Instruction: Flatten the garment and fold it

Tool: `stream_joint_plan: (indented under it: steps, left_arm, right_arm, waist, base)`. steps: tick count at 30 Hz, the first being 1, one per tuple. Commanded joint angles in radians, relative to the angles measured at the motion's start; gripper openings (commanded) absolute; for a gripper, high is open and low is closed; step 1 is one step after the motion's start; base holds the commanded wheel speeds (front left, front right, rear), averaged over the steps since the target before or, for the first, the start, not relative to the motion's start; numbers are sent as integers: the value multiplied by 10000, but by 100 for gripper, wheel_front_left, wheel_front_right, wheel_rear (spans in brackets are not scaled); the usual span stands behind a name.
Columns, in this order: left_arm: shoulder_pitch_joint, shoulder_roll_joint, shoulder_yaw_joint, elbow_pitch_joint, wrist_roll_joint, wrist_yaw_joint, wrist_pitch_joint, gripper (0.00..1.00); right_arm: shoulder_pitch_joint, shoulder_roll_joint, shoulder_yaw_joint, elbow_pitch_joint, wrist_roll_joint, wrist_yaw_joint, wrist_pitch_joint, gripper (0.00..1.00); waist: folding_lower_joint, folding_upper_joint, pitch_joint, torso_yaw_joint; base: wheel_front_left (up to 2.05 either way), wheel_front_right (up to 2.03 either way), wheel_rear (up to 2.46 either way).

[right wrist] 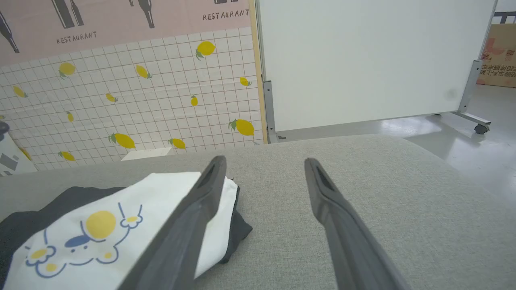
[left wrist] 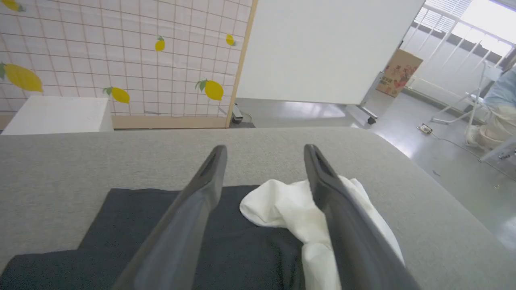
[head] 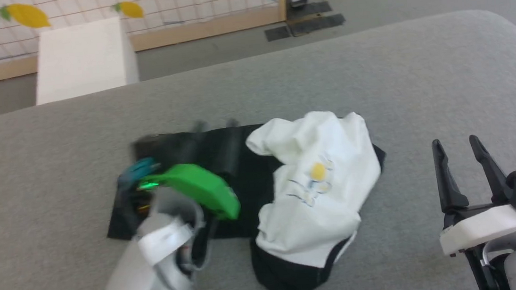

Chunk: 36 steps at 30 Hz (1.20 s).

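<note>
Limp, light T-shirt (head: pixel 310 192) bunched at the middle of the grey table (head: pixel 420 63), left gripper (left wrist: pixel 264 155) and right gripper (head: pixel 457 145) spread empty above the table; probably best pinched at 2 hem corners.

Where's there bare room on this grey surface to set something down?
Free: the wide band of grey surface between the garment and the far edge, and the gap between the garment and the right gripper. Crowded: the middle left, where the left gripper hangs over the garment's black part.

Bright even light, left end effector (head: pixel 215 132) motion-blurred
</note>
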Motion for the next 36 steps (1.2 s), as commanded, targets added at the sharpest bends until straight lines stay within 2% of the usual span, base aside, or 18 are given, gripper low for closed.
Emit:
stream_joint_plan:
  steps: [1,3,5,10,16,20,28,29,35,36]
  left_arm:
    - [403,200,238,-186,156,184,-657,100]
    - [721,424,556,-437,334,352,-1485,100]
    - [1060,625,881,-635,506,492,-1884,100]
    - [1884,911,1726,-1144,1076,586,-2105,100]
    - [3128,587,2698,-2060,1964,445,-2113,100]
    - [3698,183,3235,-2439,2323,242,-2114,100]
    - [3900,-482,3687,-2924,2965,-195,-2115,100]
    - [3550,-648,3865,-2920,3198,-504,-2115,100]
    - [3315,-778,3948,-2966,3342,-630,-2116,100]
    - [3292,-791,3964,-2956,3346,-644,-2116,100]
  right_arm:
    - [38,5,-25,-98,-65,-17,47,100]
    - [75,5,-29,-190,-134,-17,105,100]
    - [117,5,-16,-303,-208,-17,179,100]
    - [261,5,83,-632,-380,-17,452,100]
    - [446,5,335,-852,-528,-17,1050,100]
    - [447,5,-33,-840,-448,-17,1722,100]
    - [-504,5,-1433,344,-425,-17,4652,100]
    - [-1570,-36,-2030,1345,-495,-17,6016,100]
    - [-2506,-108,-2202,2599,-235,-17,7627,100]
    - [-2592,-172,-2080,2729,-230,-17,7844,85]
  waist:
    - [1,-1,-276,477]
    - [1,-1,-367,655]
    - [1,-1,-434,827]
    - [1,-1,-505,1184]
    - [1,-1,-482,1528]
    - [1,-1,-377,1728]
    - [1,-1,154,2167]
    - [1,-1,719,2495]
    - [1,-1,1200,2730]
    - [1,-1,1226,2750]
  base:
    - [0,0,0]
    - [0,0,0]
    - [0,0,0]
    - [0,0,0]
    - [0,0,0]
    - [0,0,0]
    - [0,0,0]
    - [0,0,0]
    - [0,0,0]
    - [0,0,0]
